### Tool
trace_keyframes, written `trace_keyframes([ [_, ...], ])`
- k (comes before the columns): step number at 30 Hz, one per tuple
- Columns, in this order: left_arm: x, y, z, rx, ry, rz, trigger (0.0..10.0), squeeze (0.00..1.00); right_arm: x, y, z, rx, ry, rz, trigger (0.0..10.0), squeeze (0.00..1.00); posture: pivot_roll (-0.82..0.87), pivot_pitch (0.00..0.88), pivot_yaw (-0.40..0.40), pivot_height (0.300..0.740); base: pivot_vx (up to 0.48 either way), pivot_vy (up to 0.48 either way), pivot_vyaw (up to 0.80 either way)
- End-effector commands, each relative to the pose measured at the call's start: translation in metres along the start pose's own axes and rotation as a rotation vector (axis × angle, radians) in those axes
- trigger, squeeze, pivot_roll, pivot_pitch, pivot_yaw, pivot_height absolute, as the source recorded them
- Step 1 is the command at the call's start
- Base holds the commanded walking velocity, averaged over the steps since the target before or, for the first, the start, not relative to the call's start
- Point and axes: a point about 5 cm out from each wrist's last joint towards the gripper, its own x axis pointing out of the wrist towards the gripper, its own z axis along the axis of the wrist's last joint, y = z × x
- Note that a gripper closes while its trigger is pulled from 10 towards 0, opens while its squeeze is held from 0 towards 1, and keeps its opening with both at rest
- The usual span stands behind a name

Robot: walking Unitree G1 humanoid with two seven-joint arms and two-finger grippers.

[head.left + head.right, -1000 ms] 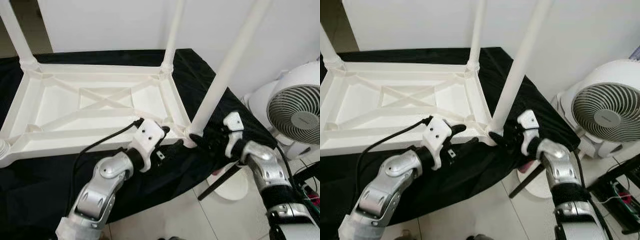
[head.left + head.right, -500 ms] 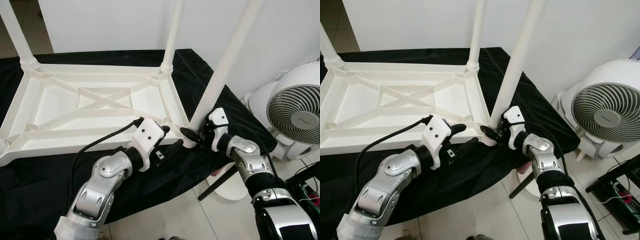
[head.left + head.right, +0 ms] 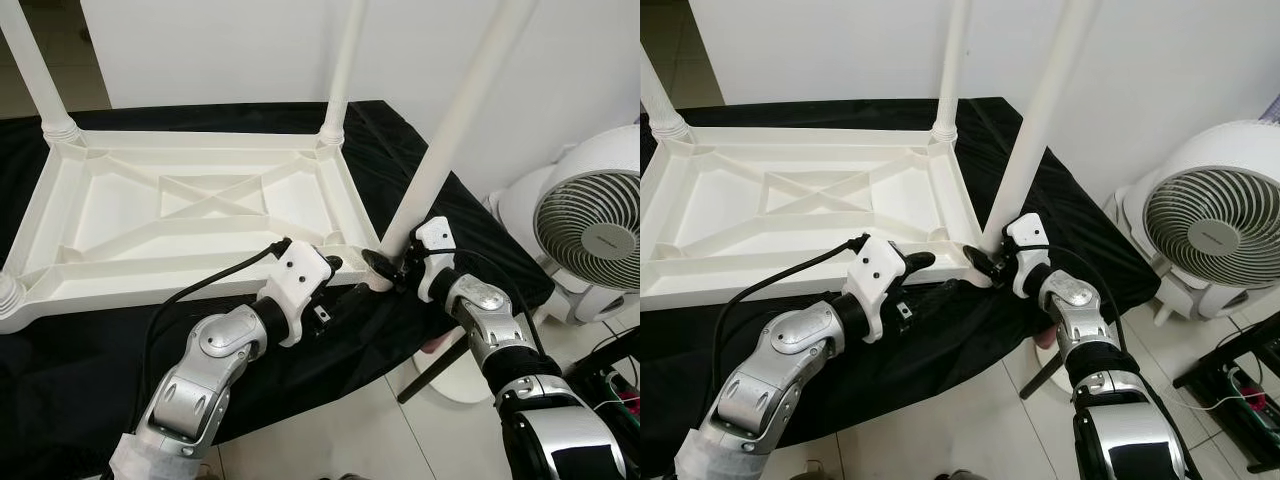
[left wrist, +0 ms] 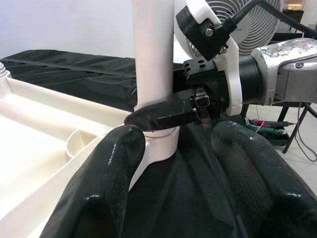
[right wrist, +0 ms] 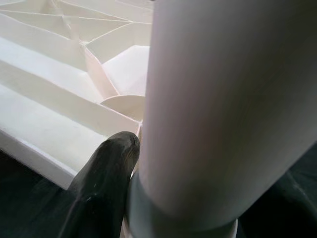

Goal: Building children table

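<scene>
I hold the near table leg at its bottom.

My right gripper [image 3: 385, 268] is closed around the leg [image 3: 447, 135] where it meets the corner of the upside-down table [image 3: 190, 205] on the black cloth [image 3: 420, 190]. The leg points up, leaning a little right. My left gripper [image 3: 335, 290], fingers apart, waits just beside that corner.

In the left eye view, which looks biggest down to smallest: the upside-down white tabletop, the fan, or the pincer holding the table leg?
1. Upside-down white tabletop, largest by far.
2. Fan, cut off by the picture's edge.
3. Right pincer, closed around the base of the near table leg, smallest.
</scene>
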Motion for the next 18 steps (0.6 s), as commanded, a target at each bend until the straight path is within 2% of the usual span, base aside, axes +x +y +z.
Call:
trace_keyframes([
  [1,-0.001,-0.004,-0.001,-0.014,0.002,0.008,10.0,0.0,-0.007,0.0,-0.016,0.04,0.056,-0.087,0.0,0.0,0.07,0.077,-0.096,0.74,0.0,0.0,0.0],
  [2,-0.002,-0.005,-0.003,-0.018,0.007,0.008,10.0,0.0,-0.006,0.007,-0.017,0.076,0.035,-0.172,0.0,0.0,0.07,0.078,-0.098,0.74,0.0,0.0,0.0],
  [6,-0.002,-0.005,-0.003,-0.021,0.008,0.008,10.0,0.0,-0.004,0.015,-0.019,0.118,0.035,-0.267,0.0,0.0,0.07,0.078,-0.099,0.74,0.0,0.0,0.0],
  [7,-0.002,-0.005,-0.004,-0.023,0.01,0.008,10.0,0.0,-0.003,0.027,-0.02,0.147,0.033,-0.372,0.0,0.0,0.07,0.078,-0.102,0.74,0.0,0.0,0.0],
  [8,-0.002,-0.005,-0.004,-0.024,0.01,0.008,10.0,0.0,-0.003,0.032,-0.02,0.159,0.033,-0.405,0.0,0.0,0.07,0.078,-0.105,0.74,0.0,0.0,0.0],
  [11,-0.002,-0.005,-0.004,-0.024,0.01,0.008,10.0,0.0,-0.003,0.032,-0.02,0.159,0.033,-0.405,0.0,0.0,0.07,0.078,-0.105,0.74,0.0,0.0,0.0],
  [12,-0.002,-0.006,-0.004,-0.025,0.01,0.008,10.0,0.0,-0.002,0.04,-0.019,0.165,0.029,-0.45,0.0,0.0,0.07,0.077,-0.105,0.74,0.0,0.0,0.0],
  [14,-0.002,-0.006,-0.004,-0.025,0.01,0.008,10.0,0.0,-0.002,0.04,-0.019,0.165,0.029,-0.45,0.0,0.0,0.07,0.077,-0.105,0.74,0.0,0.0,0.0],
  [16,-0.001,-0.007,-0.004,-0.028,0.008,0.007,10.0,0.0,0.003,0.061,-0.015,0.204,0.009,-0.485,0.0,0.0,0.07,0.073,-0.11,0.74,0.0,0.0,0.0],
  [18,-0.001,-0.007,-0.004,-0.028,0.008,0.007,10.0,0.0,0.003,0.061,-0.015,0.204,0.009,-0.485,0.0,0.0,0.07,0.073,-0.11,0.74,0.0,0.0,0.0],
])
